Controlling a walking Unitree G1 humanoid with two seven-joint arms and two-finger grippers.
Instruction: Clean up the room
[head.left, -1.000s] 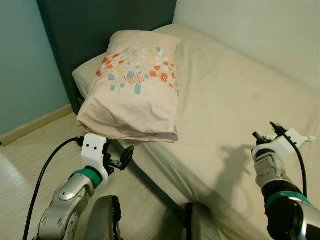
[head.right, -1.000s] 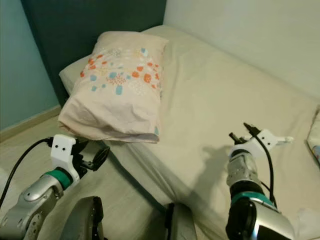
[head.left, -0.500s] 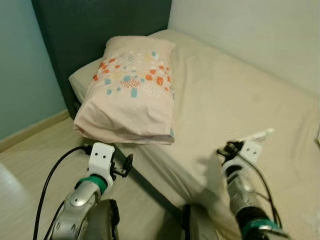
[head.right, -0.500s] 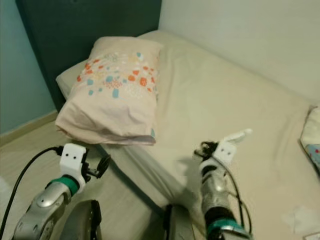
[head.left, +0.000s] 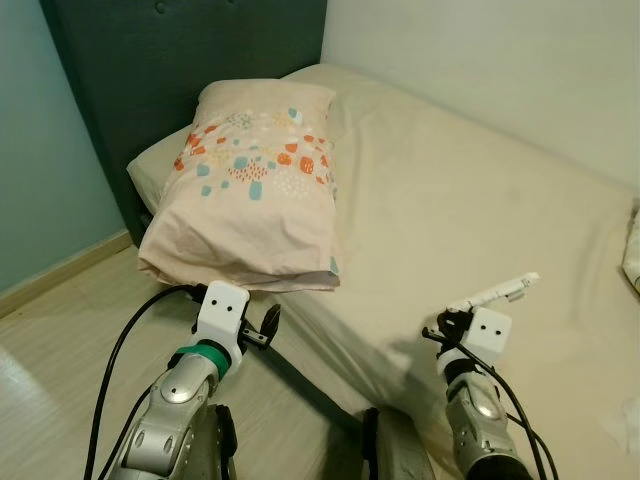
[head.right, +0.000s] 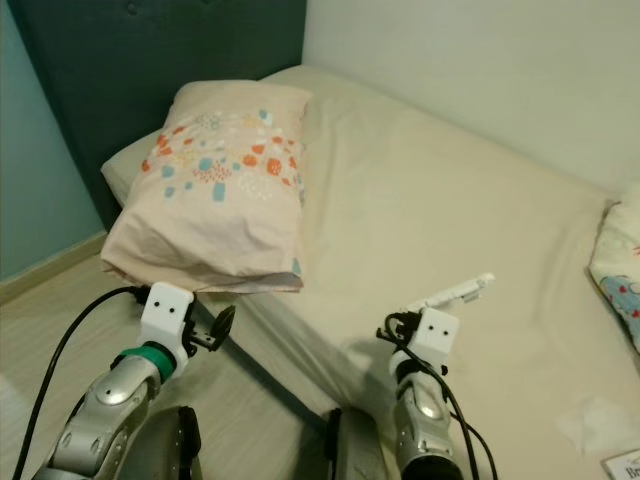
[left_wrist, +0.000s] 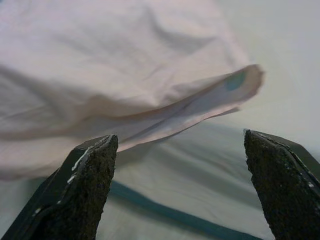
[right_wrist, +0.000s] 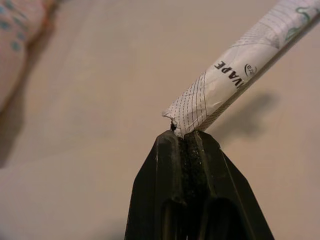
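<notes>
My right gripper (right_wrist: 185, 136) is shut on the end of a thin white paper-wrapped stick (right_wrist: 240, 65) with printed lettering. It hangs over the near part of the beige bed (head.left: 480, 190), and the stick (head.left: 497, 293) slants up and to the right. My left gripper (left_wrist: 180, 150) is open with nothing between its fingers. It sits just off the bed's near left corner (head.left: 262, 328), below the overhanging edge of a pink pillow (head.left: 250, 190) printed with orange and blue shapes.
A dark headboard (head.left: 180, 60) stands behind the pillow, and pale wood floor (head.left: 60, 330) lies to the left. A second patterned pillow (head.right: 620, 270) lies at the bed's right edge. A white crumpled paper (head.right: 590, 420) and a card (head.right: 625, 465) rest on the sheet near it.
The camera has panned right, bringing the second pillow into view. My right arm swung inward toward the middle and lower, still holding the stick. The left gripper sank slightly.
</notes>
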